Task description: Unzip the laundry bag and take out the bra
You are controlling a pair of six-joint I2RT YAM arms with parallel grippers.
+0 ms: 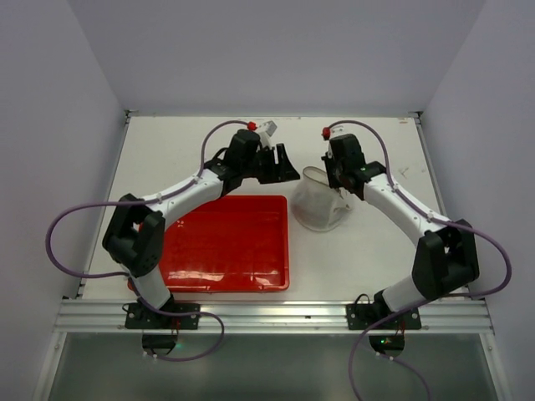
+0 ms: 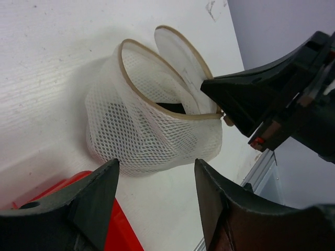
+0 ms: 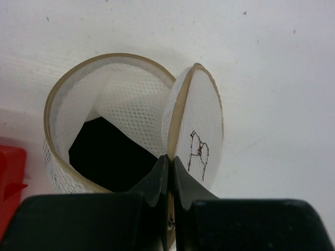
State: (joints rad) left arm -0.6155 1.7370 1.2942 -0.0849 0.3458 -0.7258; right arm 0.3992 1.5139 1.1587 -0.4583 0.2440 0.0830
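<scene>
Laundry bag (image 1: 320,209) sits centre-right in the top view beside the red tray (image 1: 226,246). My right gripper (image 3: 170,162) clamps its lid (image 3: 201,120) so the mouth gapes. My left gripper (image 2: 157,168) hangs spread nearby, and the bra (image 3: 104,157) is seemingly the dark mass inside.

The laundry bag (image 2: 136,130) is showing white honeycomb mesh, a tan rim and a dark brown line sketch; the bra (image 3: 104,151) inside is showing black; the tray (image 1: 226,242) is showing red.
</scene>
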